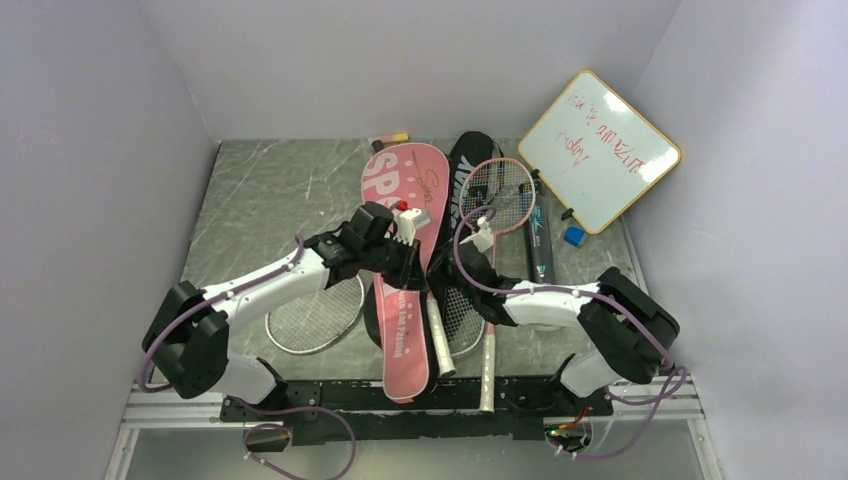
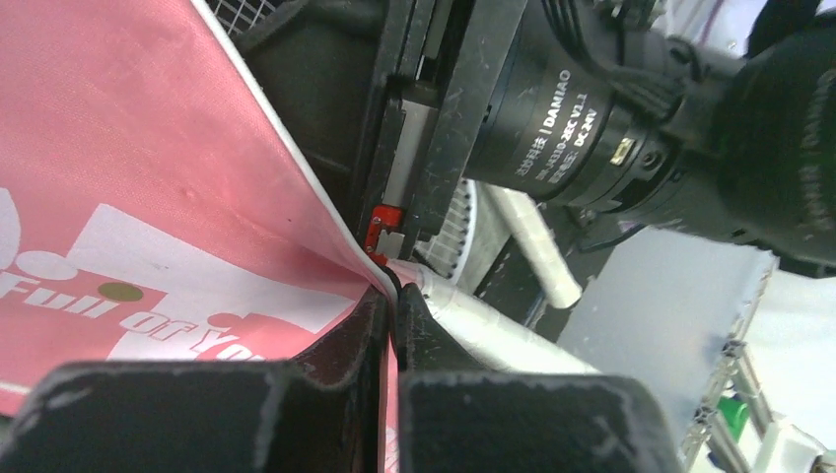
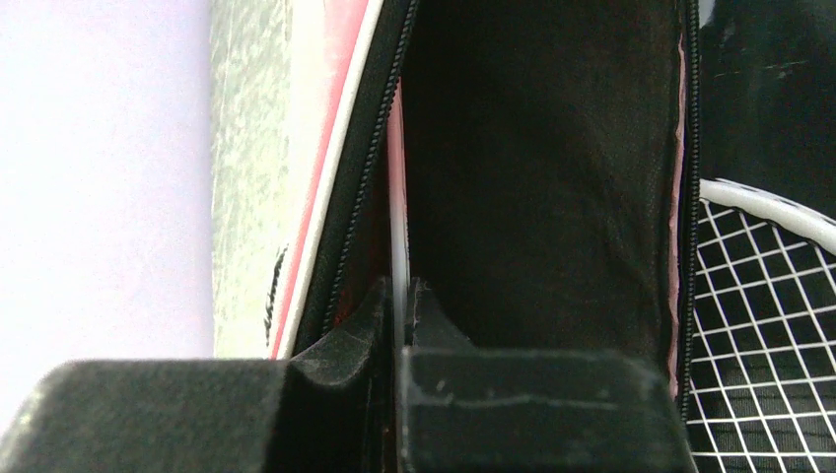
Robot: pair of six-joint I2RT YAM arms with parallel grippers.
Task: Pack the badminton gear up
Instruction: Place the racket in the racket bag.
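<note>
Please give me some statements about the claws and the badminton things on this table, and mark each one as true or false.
1. The left claw is shut on the edge of the pink racket cover. True.
2. The whiteboard lies flat at the table's middle. False: it leans at the far right, by the wall.
3. The pink-framed racket has its head over the black racket cover. True.
4. The right claw is wide open. False: it is shut, also on the pink racket cover's edge.
</note>
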